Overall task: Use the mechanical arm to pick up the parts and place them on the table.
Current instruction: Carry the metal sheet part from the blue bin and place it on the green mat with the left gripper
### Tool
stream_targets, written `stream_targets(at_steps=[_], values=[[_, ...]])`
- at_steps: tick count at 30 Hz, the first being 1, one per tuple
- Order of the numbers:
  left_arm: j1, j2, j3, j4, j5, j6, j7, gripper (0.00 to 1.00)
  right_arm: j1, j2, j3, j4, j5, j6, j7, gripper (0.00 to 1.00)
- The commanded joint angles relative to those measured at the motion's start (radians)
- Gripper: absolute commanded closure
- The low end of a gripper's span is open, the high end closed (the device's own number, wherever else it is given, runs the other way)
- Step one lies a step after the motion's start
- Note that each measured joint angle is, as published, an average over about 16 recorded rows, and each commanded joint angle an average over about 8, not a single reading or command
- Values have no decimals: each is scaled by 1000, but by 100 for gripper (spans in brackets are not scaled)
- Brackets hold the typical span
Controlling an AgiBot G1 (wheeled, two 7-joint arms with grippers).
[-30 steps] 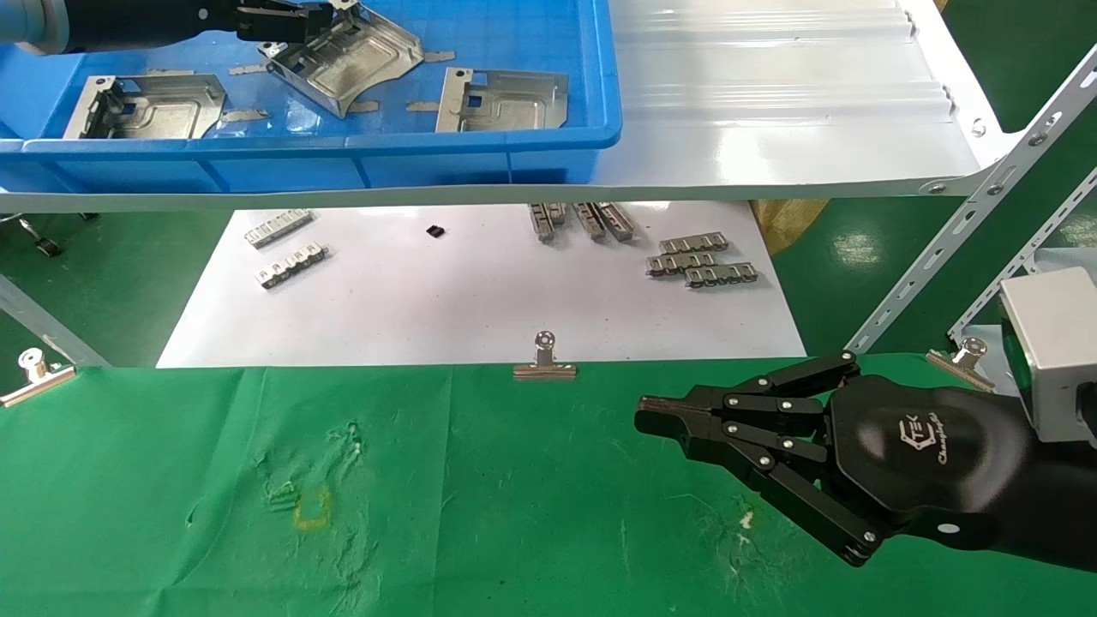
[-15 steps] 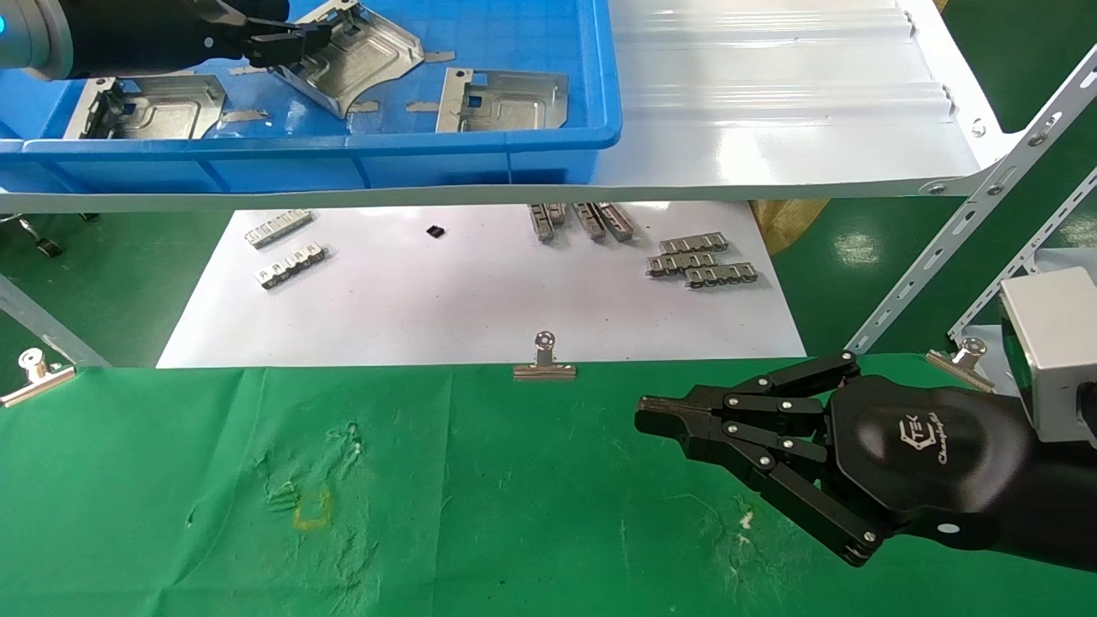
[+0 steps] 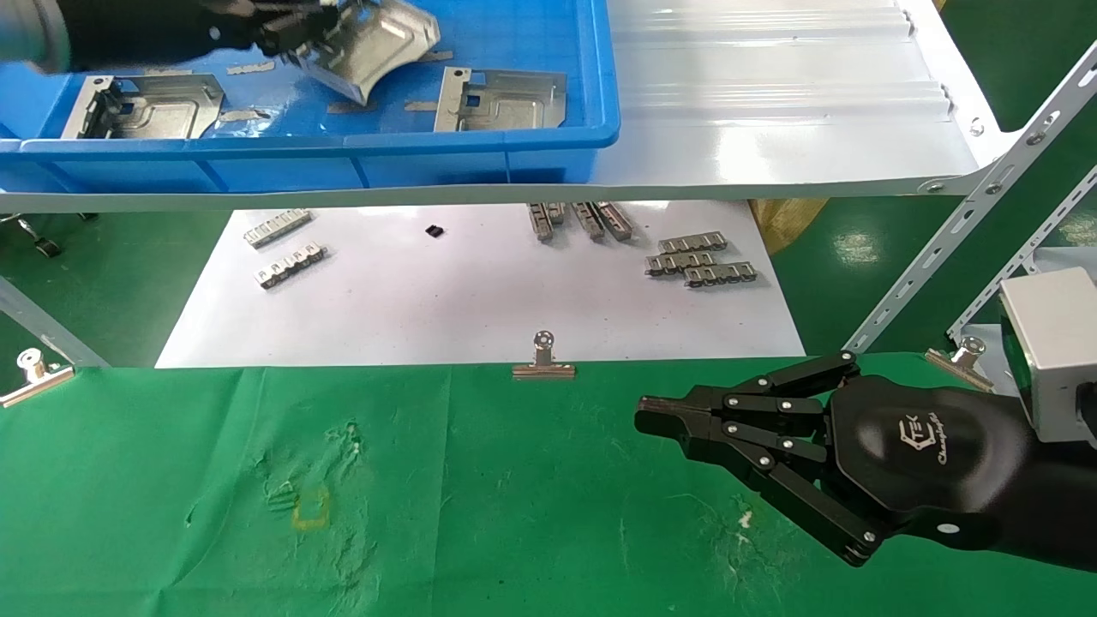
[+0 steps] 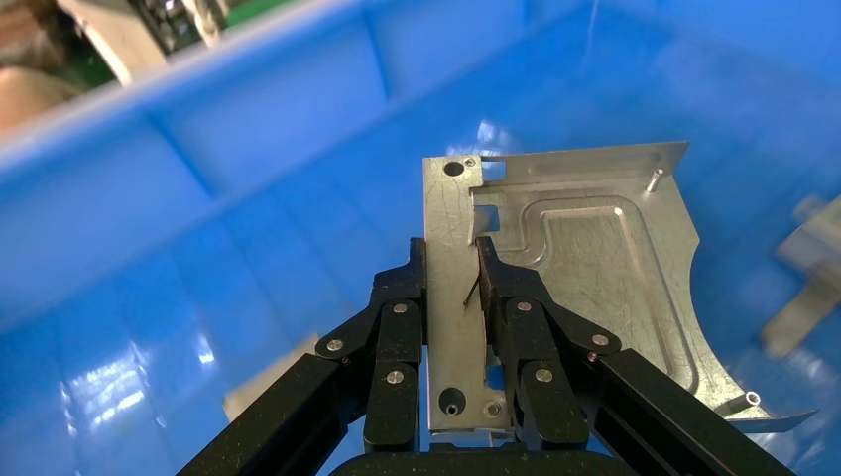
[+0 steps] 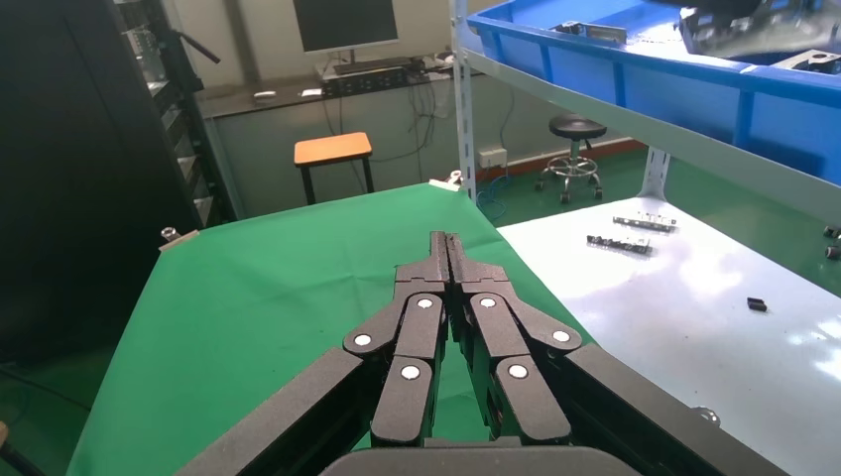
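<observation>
Part [image 4: 555,268] hanging clamped by one edge in left gripper [image 4: 451,260], lifting over blue bin [image 3: 480,150]. Risking slip w/ thin pinch. Right gripper [image 3: 656,411] idling closed over table [image 3: 514,514].

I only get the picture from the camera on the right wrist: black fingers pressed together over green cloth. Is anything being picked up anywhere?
Observer: Yes. The left gripper is shut on one of the silver parts, inside the blue bin on the white shelf.
Visitor: Is the plate off the bottom of the bin?
Observer: It looks so: in the head view the held plate sits tilted above the bin floor.
Visitor: Are more plates left in there?
Observer: Two more lie flat in the bin.
Visitor: And the hand I see?
Observer: The right gripper is shut, holds nothing, and hovers over the green table.
</observation>
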Motion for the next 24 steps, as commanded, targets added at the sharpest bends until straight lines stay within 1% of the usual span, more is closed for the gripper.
stream_targets(at_steps=[1, 2, 3, 4, 10, 16, 20, 24], values=[[-8, -7, -9, -7, -12, 19, 5, 100, 0, 0, 0, 0, 0, 0, 0, 16], [-12, -12, -13, -11, -18, 38, 10, 100, 0, 0, 0, 0, 0, 0, 0, 7], [-16, -16, -17, -15, -25, 61, 16, 100, 0, 0, 0, 0, 0, 0, 0, 1], [-18, -21, -20, -20, -31, 87, 22, 100, 0, 0, 0, 0, 0, 0, 0, 0], [-15, -57, -38, -44, -63, 296, 75, 100, 0, 0, 0, 0, 0, 0, 0, 0], [20, -111, -58, -71, -104, 528, 164, 100, 0, 0, 0, 0, 0, 0, 0, 0], [65, -149, -57, -111, -130, 595, 218, 100, 0, 0, 0, 0, 0, 0, 0, 0], [153, -211, -29, -225, -179, 609, 275, 100, 0, 0, 0, 0, 0, 0, 0, 0]])
